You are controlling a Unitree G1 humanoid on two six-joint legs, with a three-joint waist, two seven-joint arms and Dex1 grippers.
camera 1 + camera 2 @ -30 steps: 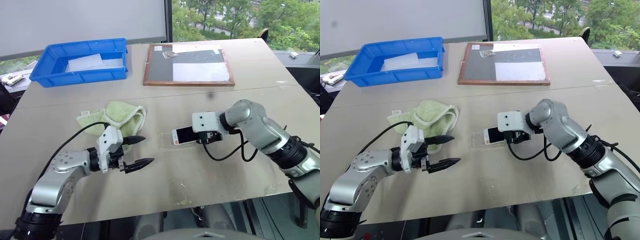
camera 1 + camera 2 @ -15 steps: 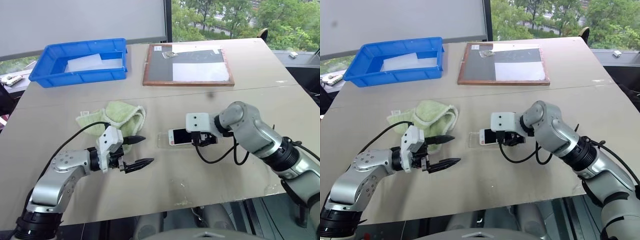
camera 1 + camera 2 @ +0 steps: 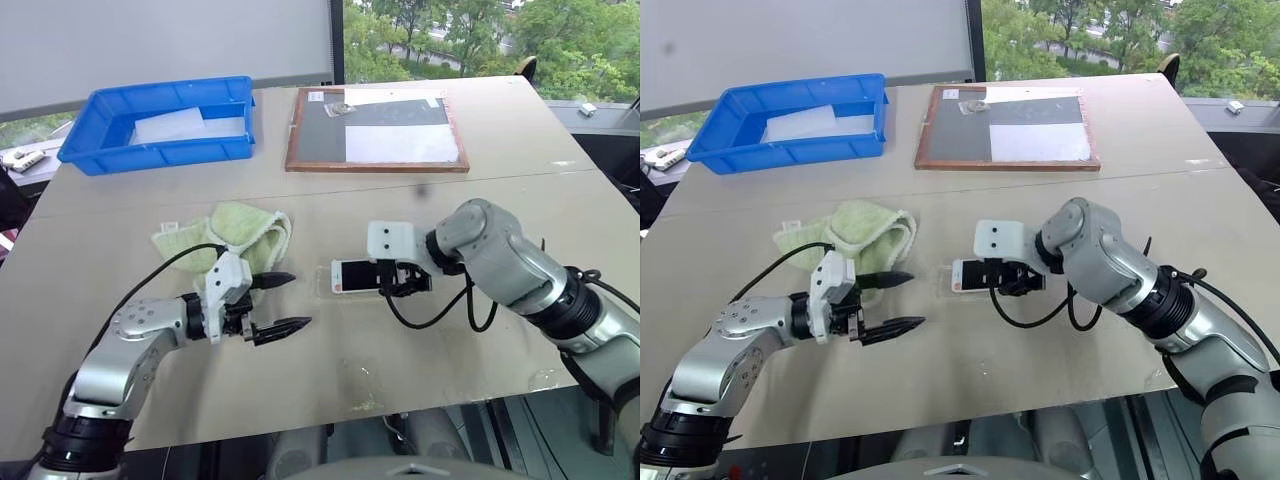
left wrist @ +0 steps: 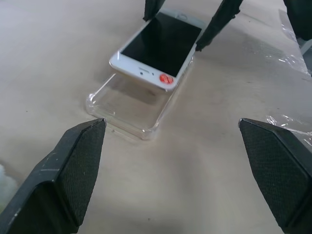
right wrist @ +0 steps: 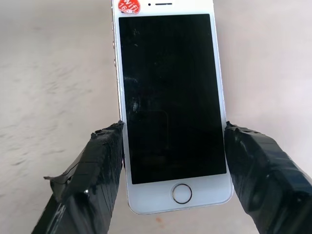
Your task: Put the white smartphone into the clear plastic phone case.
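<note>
The bench (image 3: 330, 375) is a big tan table top with a seam running across it from side to side. It stands by a window, and green trees (image 3: 470, 30) show outside past the far edge. A grey wall panel (image 3: 150, 40) stands behind the far left part.

Near the far left corner sits a blue tray (image 3: 100, 150) with a frosted white sheet (image 3: 190, 128) in it. Near the middle of the far edge lies a flat board with a wooden frame (image 3: 376, 128), dark with white patches. A green cloth (image 3: 235, 235) lies bunched up left of the middle.

The right gripper (image 5: 170, 146) is clamped on the white smartphone (image 3: 354, 276), one black finger on each long side, screen up. The phone has a red sticker (image 4: 166, 78) at its free end. It is close to the middle of the bench, tilted over the clear plastic phone case (image 4: 127, 108), which lies flat on the bench. The phone's free end is up above the case.

The left gripper (image 3: 278, 304) hangs just above the bench, near the front edge, by the cloth. Its two fingers are wide apart and hold nothing. It points at the case.
</note>
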